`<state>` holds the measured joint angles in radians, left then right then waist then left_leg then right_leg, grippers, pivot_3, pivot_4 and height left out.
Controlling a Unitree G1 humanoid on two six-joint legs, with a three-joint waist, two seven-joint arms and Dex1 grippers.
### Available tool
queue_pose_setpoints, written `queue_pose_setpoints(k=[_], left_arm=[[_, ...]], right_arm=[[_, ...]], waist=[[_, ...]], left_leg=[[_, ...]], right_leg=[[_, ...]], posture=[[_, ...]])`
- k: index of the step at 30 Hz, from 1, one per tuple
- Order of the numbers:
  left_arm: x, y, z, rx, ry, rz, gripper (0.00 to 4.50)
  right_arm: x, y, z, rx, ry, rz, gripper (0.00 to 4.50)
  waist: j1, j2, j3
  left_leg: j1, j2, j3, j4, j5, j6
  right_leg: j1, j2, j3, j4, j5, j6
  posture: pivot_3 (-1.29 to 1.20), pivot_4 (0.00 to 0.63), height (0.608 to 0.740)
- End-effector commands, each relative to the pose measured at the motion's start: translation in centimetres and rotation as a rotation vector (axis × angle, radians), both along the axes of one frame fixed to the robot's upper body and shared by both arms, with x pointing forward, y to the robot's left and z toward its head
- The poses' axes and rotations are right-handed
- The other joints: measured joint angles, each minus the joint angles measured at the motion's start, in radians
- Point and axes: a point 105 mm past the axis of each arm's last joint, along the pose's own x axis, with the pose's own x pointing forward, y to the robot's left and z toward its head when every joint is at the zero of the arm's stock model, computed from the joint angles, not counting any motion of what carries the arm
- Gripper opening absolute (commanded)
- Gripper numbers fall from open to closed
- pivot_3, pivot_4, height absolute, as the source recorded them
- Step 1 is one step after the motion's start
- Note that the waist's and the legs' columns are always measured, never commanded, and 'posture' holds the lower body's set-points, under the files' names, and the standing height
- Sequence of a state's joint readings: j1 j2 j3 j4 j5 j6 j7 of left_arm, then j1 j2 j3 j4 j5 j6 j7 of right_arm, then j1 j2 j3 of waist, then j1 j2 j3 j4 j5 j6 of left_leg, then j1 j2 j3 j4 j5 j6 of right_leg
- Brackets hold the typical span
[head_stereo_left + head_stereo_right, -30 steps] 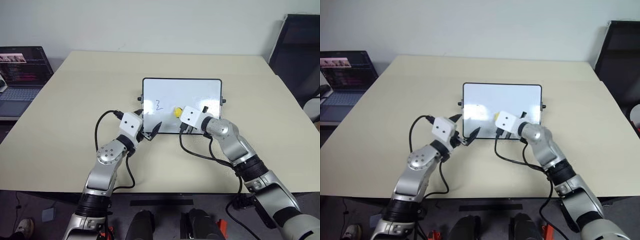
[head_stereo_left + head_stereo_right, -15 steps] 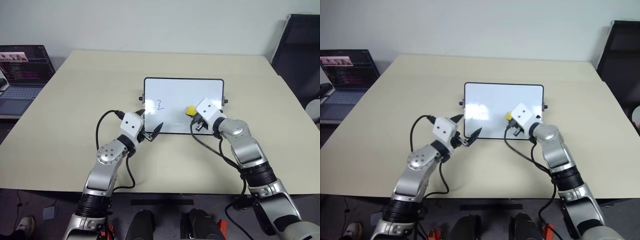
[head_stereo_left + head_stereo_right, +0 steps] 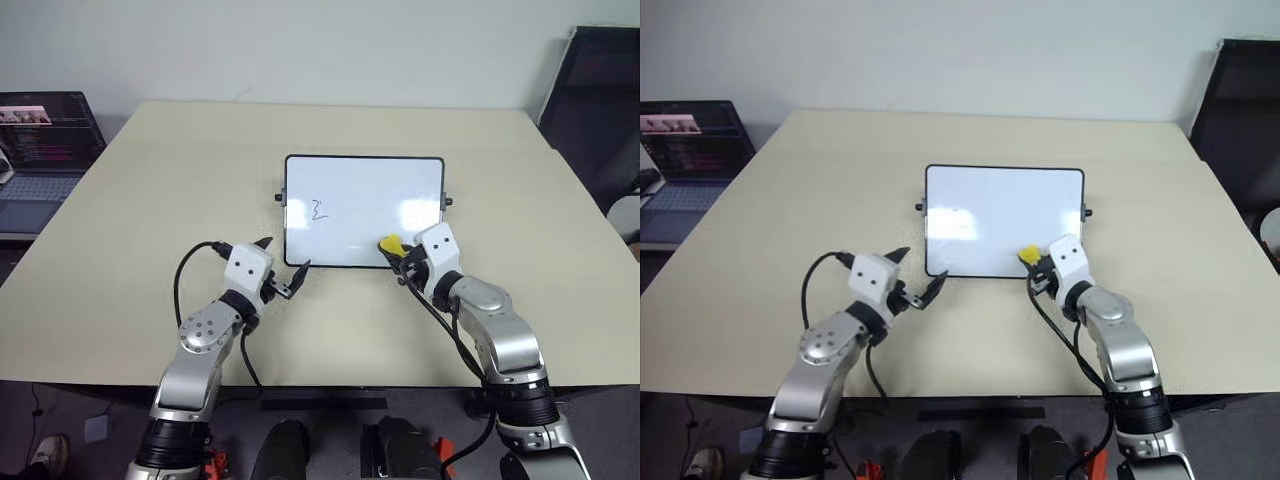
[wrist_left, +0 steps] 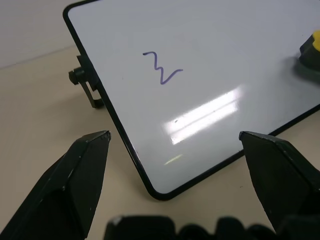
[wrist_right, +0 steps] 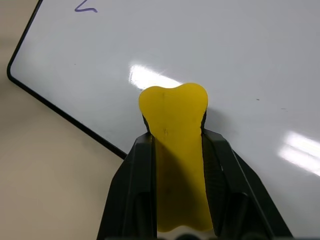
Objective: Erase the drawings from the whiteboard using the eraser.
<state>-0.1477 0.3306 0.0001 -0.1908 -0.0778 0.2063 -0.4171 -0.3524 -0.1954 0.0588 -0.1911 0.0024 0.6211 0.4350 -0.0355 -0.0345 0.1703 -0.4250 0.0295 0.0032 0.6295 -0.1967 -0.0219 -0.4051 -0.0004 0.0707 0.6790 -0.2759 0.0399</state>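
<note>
One mark left: a single blue squiggle (image 3: 319, 209) is seen on the left half of the whiteboard (image 3: 363, 170); the rest of the white surface looks clean.
Right jaws: the right gripper (image 3: 400, 257) is clamped tight on the eraser (image 3: 389, 244), which is held at the board's near edge, right of centre.
Left jaws: the left gripper (image 3: 283, 270) is spread wide and holds nothing, just off the board's near-left corner.
Key relation: the squiggle lies to the left of the eraser and farther up the board, well apart from it; the left arm is nearer but empty.
Eraser axis: its length runs along the fingers, tip toward the board.
Arm pose: the right forearm is angled forward and leftward, low over the bench (image 3: 150, 180).
</note>
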Motion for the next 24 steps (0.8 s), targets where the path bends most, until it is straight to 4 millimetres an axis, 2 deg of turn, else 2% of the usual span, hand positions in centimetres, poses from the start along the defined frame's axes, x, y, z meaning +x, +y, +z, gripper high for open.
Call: queue_pose_setpoints(k=[1, 8, 14, 21, 24], left_arm=[[0.0, 0.0, 2.0, 0.002, -0.068, -0.009, 4.50], [0.3, -0.1, 2.3, 0.007, -0.074, -0.011, 4.50], [0.3, -0.2, 2.0, 0.005, -0.068, -0.008, 4.50], [0.6, 0.6, 1.8, 0.014, -0.068, 0.007, 4.50], [0.4, 0.4, 1.5, 0.018, -0.065, -0.006, 4.50]], right_arm=[[0.3, 0.8, 2.4, -0.018, -0.107, 0.035, 0.95], [0.7, 1.1, 2.9, -0.032, -0.135, 0.050, 0.95], [2.1, 3.1, 4.8, -0.114, -0.228, 0.109, 0.95], [5.2, 8.0, 9.1, -0.189, -0.371, 0.180, 0.95], [6.1, 10.0, 10.0, -0.199, -0.402, 0.208, 0.95]], waist=[[0.000, 0.000, 0.000], [0.002, 0.000, 0.000], [-0.003, 0.000, 0.000], [-0.009, 0.000, 0.000], [-0.009, 0.000, 0.000]], left_leg=[[0.000, 0.000, 0.000, 0.000, 0.000, 0.000], [0.000, 0.000, 0.001, -0.001, 0.000, 0.000], [0.000, 0.000, 0.001, -0.001, 0.000, 0.000], [0.000, 0.000, 0.001, -0.001, 0.000, 0.000], [-0.001, 0.000, 0.001, -0.001, 0.000, 0.000]], right_leg=[[0.000, 0.000, 0.000, 0.000, 0.000, 0.000], [0.000, 0.000, 0.000, 0.000, 0.000, 0.000], [0.000, 0.000, 0.000, 0.000, 0.000, 0.000], [0.000, 0.000, 0.000, 0.000, 0.003, -0.005], [0.000, 0.000, -0.001, 0.000, 0.003, -0.005]], posture=[[0.00, 0.150, 0.740], [0.00, 0.150, 0.740], [0.00, 0.150, 0.740], [0.00, 0.150, 0.740], [0.00, 0.150, 0.740]])
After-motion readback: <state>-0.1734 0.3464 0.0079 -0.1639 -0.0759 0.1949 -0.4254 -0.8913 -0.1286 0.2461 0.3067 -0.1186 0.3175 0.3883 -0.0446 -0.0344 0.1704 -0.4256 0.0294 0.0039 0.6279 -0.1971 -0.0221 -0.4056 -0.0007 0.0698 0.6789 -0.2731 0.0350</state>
